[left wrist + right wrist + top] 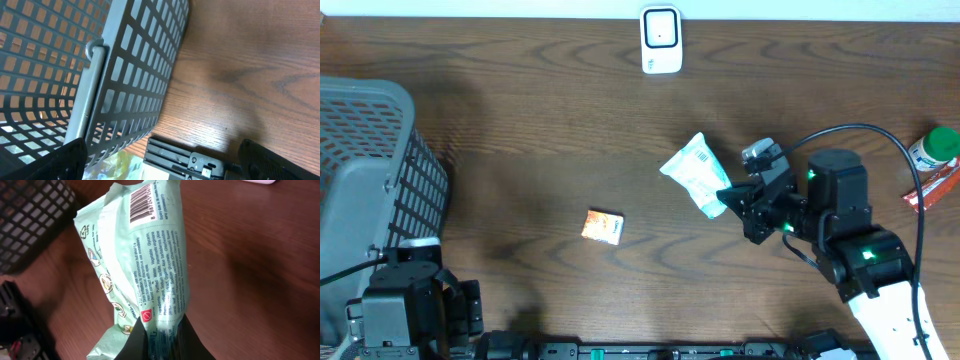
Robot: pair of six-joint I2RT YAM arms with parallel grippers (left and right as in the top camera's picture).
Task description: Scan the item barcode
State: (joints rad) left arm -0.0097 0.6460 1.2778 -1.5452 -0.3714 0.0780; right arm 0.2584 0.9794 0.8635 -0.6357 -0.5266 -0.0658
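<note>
Packet of wipes (pixel 697 172), clenched at one end in right jaws, right half of bench (pixel 520 90); we read barcode (pixel 141 202) on its free end. Scanner (pixel 661 40) stands at far edge, well apart. Left jaws released, spread wide, empty, beside basket (pixel 370 150) at near left corner.

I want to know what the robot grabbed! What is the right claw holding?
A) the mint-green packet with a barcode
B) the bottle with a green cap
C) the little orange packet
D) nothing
A: the right claw is pinched shut on the bottom end of the mint-green packet, while the orange packet lies by itself, away from the claw.
</note>
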